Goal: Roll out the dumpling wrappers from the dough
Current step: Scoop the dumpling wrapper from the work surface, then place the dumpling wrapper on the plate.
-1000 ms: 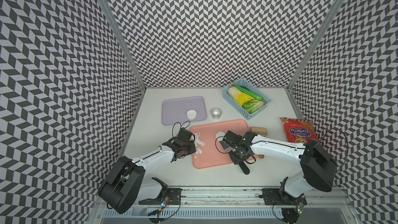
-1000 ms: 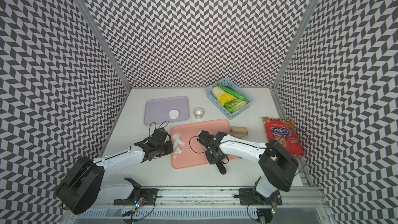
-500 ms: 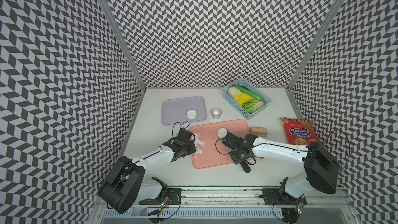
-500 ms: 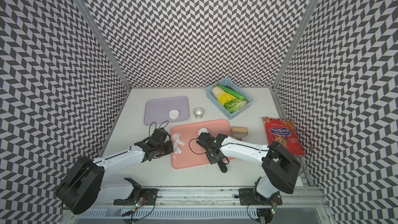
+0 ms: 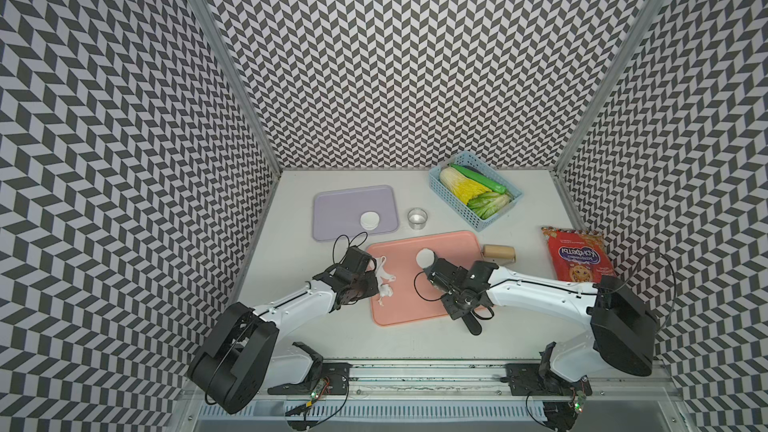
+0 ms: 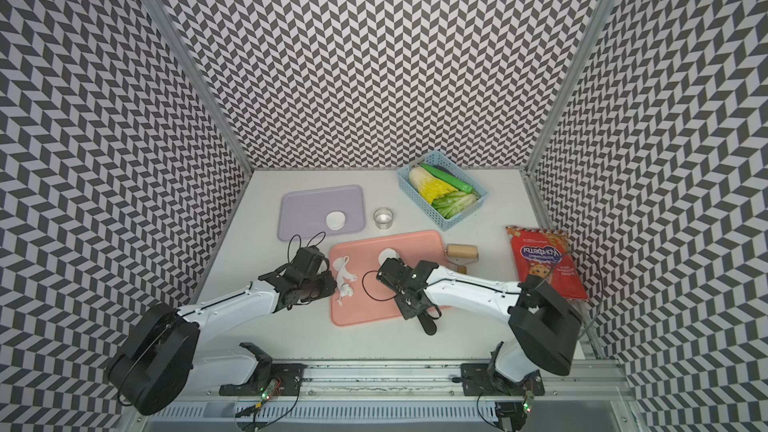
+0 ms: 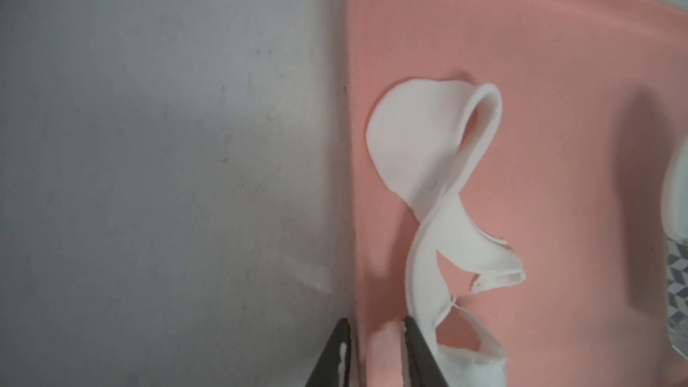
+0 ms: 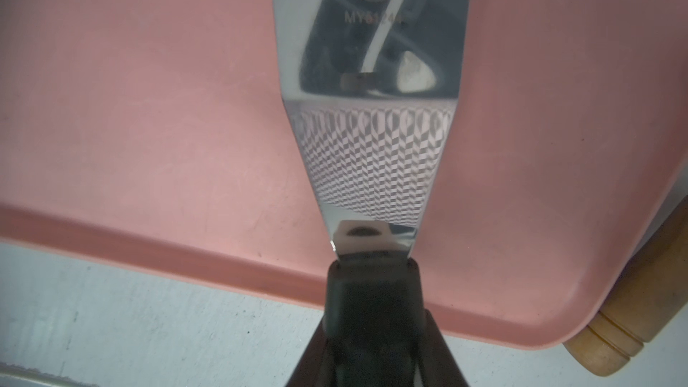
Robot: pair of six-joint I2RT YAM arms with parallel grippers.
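Narrowly parted, the left pincer point(image 7: 376, 325) straddles the pink tray point(image 7: 558, 68) edge beside the dough point(image 7: 417, 143) — right pincer point(image 8: 372, 333) grips a spatula point(image 8: 372, 150).

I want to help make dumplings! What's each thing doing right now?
Left hand: open, empty.
Right hand: shut on spatula.
Dough: ragged twisted scraps on pink tray.
Near wrapper: flat on spatula blade over pink tray, partly hidden by right hand.
Far wrapper: flat on purple tray.
Ring cup: upright on table.
Rolling pin: lying beside pink tray.
Basket: holds vegetables.
Snack bag: lying flat.
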